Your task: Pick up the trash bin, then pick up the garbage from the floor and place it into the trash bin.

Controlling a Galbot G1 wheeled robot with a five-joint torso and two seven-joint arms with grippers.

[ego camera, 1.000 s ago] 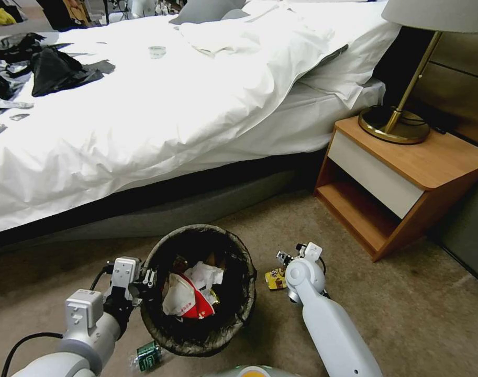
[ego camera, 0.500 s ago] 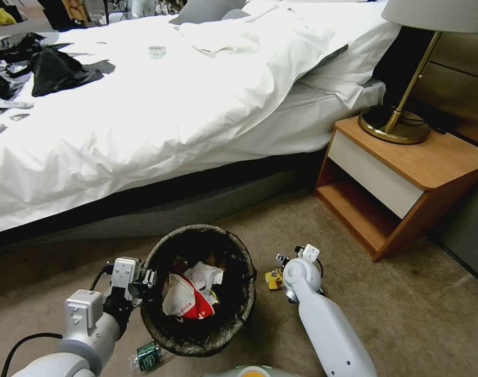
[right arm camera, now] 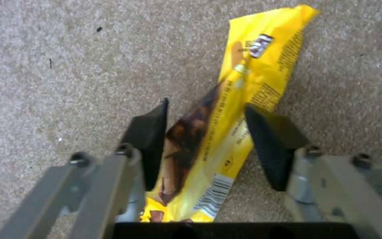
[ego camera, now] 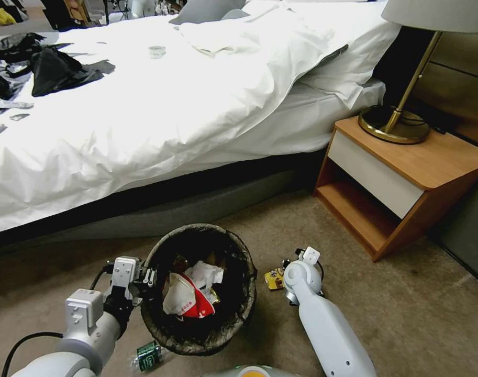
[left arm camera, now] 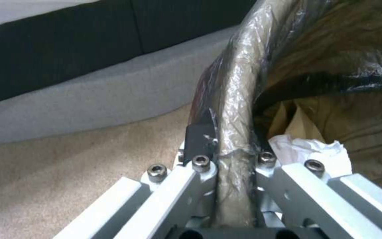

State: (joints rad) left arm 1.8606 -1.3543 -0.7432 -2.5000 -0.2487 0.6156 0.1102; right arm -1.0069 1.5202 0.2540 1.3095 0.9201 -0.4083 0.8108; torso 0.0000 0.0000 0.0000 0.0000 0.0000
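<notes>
The trash bin, round with a dark bag folded over its rim, hangs at the lower middle of the head view. My left gripper is shut on that rim at its left side. Inside lie a red-and-white carton, a white tissue and a brown paper bag. Right of the bin, a yellow snack wrapper lies on the carpet. My right gripper is down over it, open, one pad on each side of the wrapper.
A small green packet lies on the carpet below the bin. The bed runs across the back. A wooden nightstand with a brass lamp stands at the right. Bare carpet lies right of the arm.
My right arm has sunk slightly toward the yellow wrapper. The bin and my left arm have stayed where they were.
</notes>
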